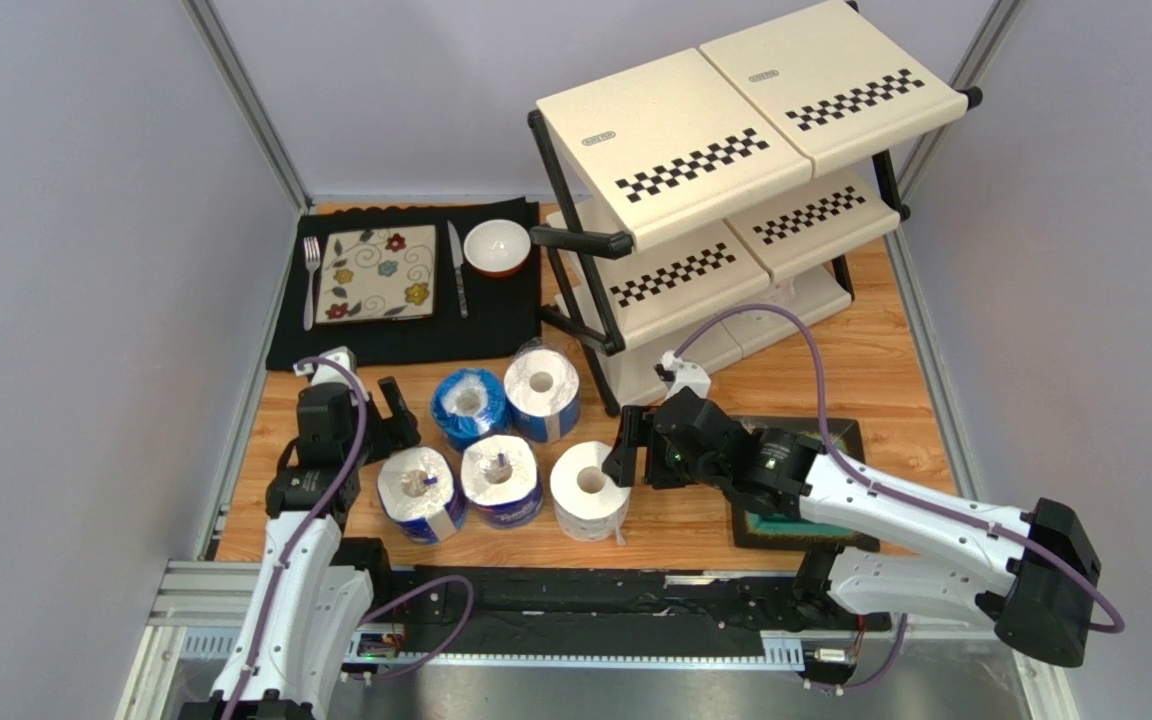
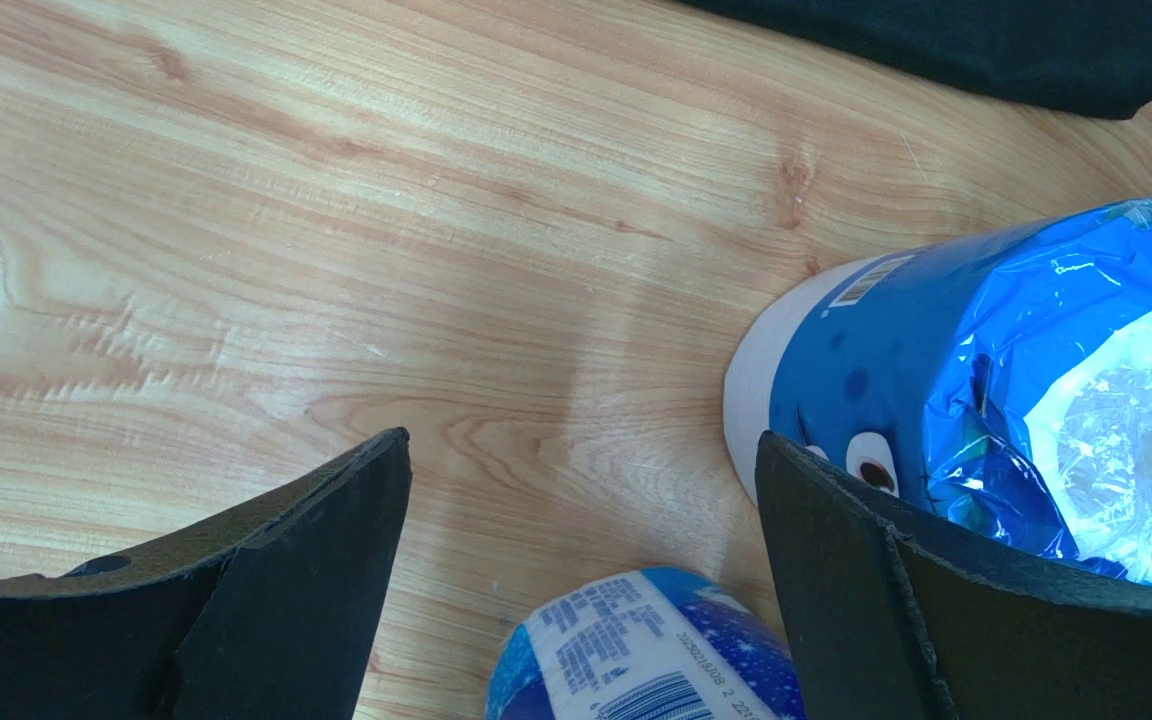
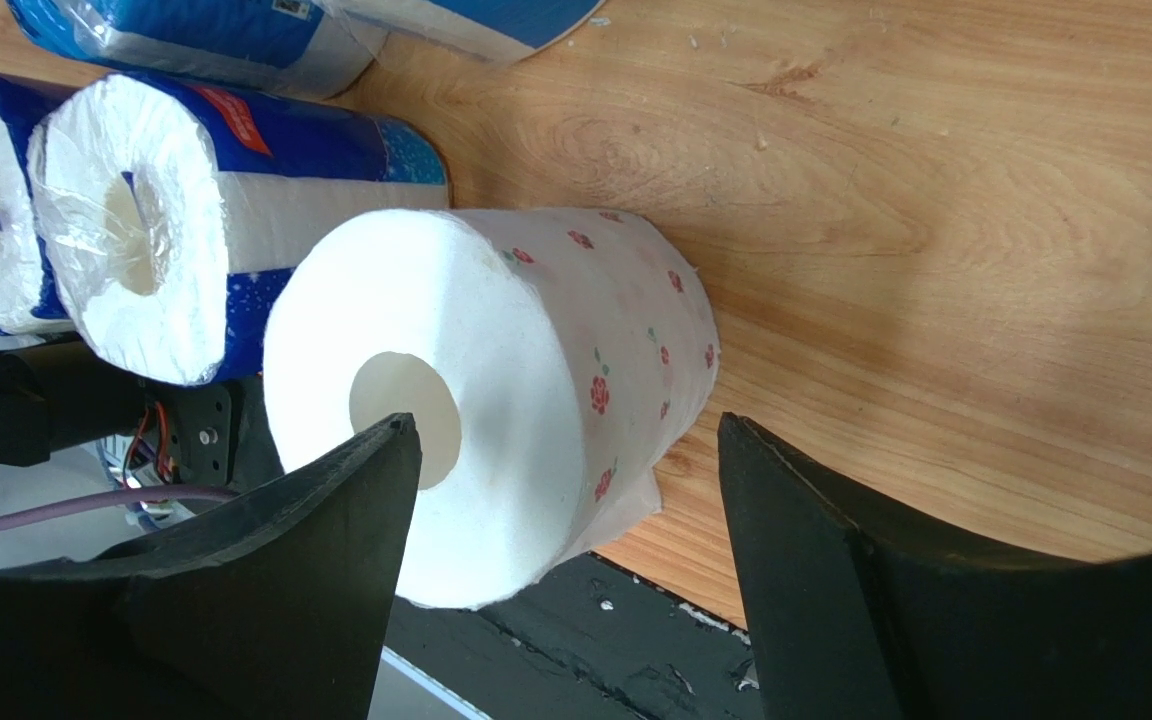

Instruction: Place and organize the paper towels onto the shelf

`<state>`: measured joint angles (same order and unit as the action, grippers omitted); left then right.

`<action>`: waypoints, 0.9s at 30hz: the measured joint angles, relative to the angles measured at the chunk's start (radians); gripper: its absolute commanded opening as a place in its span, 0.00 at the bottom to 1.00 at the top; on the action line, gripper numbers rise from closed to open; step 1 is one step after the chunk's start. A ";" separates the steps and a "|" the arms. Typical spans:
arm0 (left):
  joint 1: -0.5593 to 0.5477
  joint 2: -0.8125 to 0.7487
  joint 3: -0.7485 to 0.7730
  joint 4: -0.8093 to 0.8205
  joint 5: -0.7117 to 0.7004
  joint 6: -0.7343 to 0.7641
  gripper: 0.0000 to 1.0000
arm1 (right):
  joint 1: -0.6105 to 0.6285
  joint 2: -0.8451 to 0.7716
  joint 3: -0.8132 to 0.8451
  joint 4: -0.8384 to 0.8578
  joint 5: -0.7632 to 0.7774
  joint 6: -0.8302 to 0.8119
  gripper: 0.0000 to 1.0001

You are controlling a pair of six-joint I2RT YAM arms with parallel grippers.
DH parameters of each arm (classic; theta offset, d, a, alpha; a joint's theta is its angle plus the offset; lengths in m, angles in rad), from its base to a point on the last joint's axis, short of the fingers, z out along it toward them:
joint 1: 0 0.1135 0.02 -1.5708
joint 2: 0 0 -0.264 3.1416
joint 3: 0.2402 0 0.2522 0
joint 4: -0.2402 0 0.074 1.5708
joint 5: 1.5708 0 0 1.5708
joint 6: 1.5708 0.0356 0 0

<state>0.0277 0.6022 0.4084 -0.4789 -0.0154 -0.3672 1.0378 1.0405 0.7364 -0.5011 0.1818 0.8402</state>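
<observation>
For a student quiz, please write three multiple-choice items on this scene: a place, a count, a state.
1. Where on the table does the shelf stand? A near left; B far right; C centre.
2. How many paper towels are on the table? A three; B five; C seven.
3. How is the left end effector? A open, empty; B shut on a roll; C shut, empty.
Key: 1 B, the shelf fills the far right corner; 2 B, five show in the top view; 3 A, its jaws stand apart over bare wood.
</observation>
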 measured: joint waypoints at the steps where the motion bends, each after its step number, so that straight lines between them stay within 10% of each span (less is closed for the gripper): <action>1: 0.000 0.000 0.000 0.000 0.000 0.000 0.93 | 0.003 0.013 0.001 0.005 -0.002 0.000 0.77; 22: 0.000 0.000 0.000 0.000 0.000 0.000 0.93 | 0.020 0.111 0.006 0.051 -0.027 0.003 0.68; 27: 0.000 0.000 0.000 0.000 0.000 0.000 0.93 | 0.021 0.125 0.006 0.059 -0.028 0.014 0.39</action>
<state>0.0277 0.6022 0.4084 -0.4789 -0.0154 -0.3672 1.0584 1.1652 0.7422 -0.4419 0.1535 0.8543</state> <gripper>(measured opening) 0.930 0.522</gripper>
